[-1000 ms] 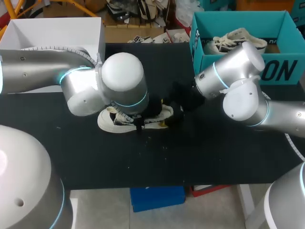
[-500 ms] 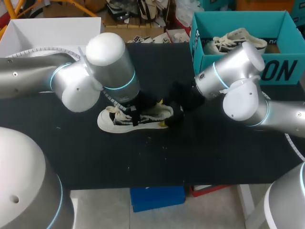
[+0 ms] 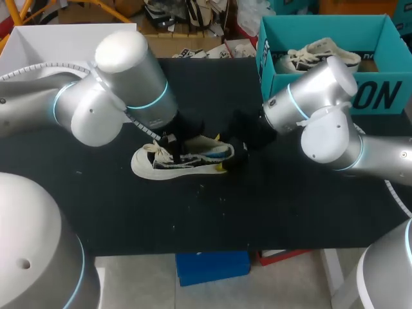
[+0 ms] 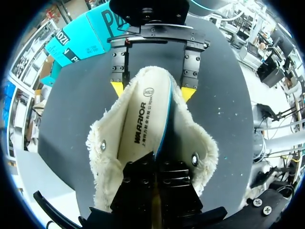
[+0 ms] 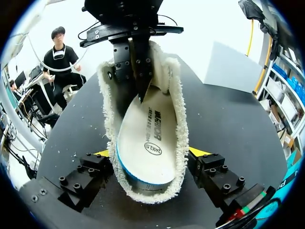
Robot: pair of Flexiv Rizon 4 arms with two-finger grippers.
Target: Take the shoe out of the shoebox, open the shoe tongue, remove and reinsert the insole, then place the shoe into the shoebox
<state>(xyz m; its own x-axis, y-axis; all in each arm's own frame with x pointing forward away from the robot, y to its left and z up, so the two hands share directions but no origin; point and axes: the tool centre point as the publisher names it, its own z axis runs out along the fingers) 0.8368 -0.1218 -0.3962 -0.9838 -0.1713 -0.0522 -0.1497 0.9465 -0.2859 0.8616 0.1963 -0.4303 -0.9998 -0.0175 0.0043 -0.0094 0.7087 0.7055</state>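
Observation:
A white shoe with a fleecy lining lies on the black table, toe to the left. My right gripper is shut on its heel, one yellow tip on each side of the fleecy collar. My left gripper is shut on the side edge of the white insole, whose blue underside edge shows. In the left wrist view its black fingers pinch the insole, with the right gripper beyond at the heel. In the right wrist view the left gripper stands over the insole. The teal shoebox is at the back right.
A second white shoe lies inside the teal box. A white open box stands at the back left of the table. The front half of the table is bare black surface.
My left arm has risen a little over the shoe, still shut on the insole. The insole and its blue edge now show above the shoe. The right arm has kept still.

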